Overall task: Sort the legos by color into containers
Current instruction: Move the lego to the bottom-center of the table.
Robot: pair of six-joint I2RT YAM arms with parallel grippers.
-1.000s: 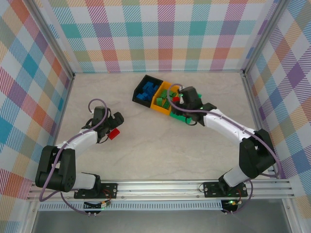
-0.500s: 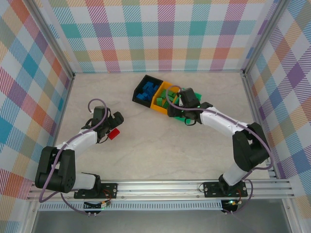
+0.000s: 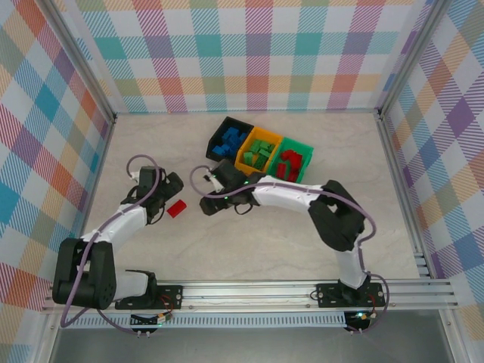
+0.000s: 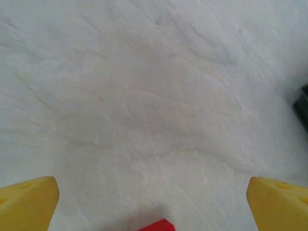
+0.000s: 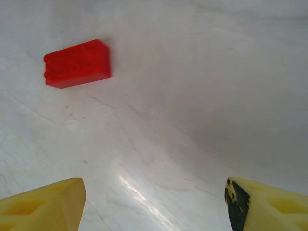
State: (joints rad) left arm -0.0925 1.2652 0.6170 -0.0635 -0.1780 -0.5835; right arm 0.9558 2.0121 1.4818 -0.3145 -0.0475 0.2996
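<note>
Red brick (image 3: 177, 208) lies flat on the bench (image 3: 265, 249), long axis slanting, between left tool (image 4: 154, 197) and right tool (image 5: 154, 202), both spread and empty.

Left wrist view's bottom edge cuts off the red lego (image 4: 155, 225).

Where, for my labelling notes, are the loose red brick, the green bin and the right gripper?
red brick (image 5: 77, 63), right wrist view, its upper face.
green bin (image 3: 306, 162), top view, its right wall.
right gripper (image 5: 154, 202), right wrist view, between its fingertips.
</note>
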